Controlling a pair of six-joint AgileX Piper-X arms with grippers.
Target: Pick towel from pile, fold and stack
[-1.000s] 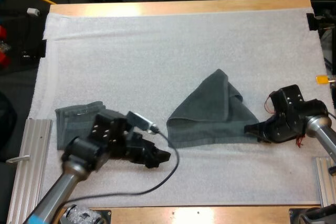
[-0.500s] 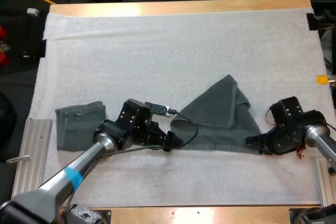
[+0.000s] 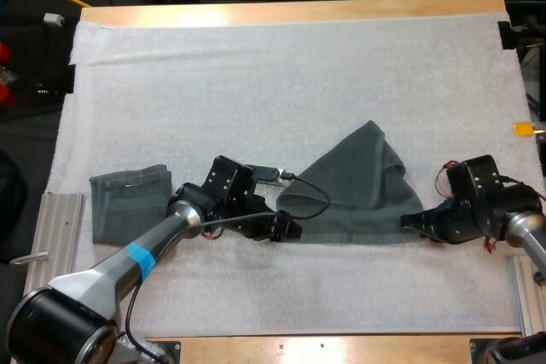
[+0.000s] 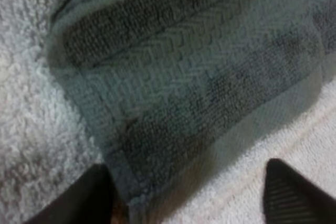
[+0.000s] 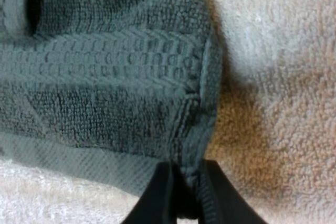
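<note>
Matt, ribbed terry-cloth towel point(image 3: 358, 189) on rough, fuzzy white mat point(image 3: 256, 74) — smooth pale-wood table point(image 3: 299, 12).

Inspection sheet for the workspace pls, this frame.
surface: white mat lying flat on the wooden table.
job's things: loose towel mid-mat, partly folded up to a peak; folded towel at the mat's left side.
clutter: nothing seen.
grippers: left gripper open at the loose towel's near left corner; right gripper shut on its near right corner.
cables: none besides the robot's own.
surroundings: metal rail left of the mat.
</note>
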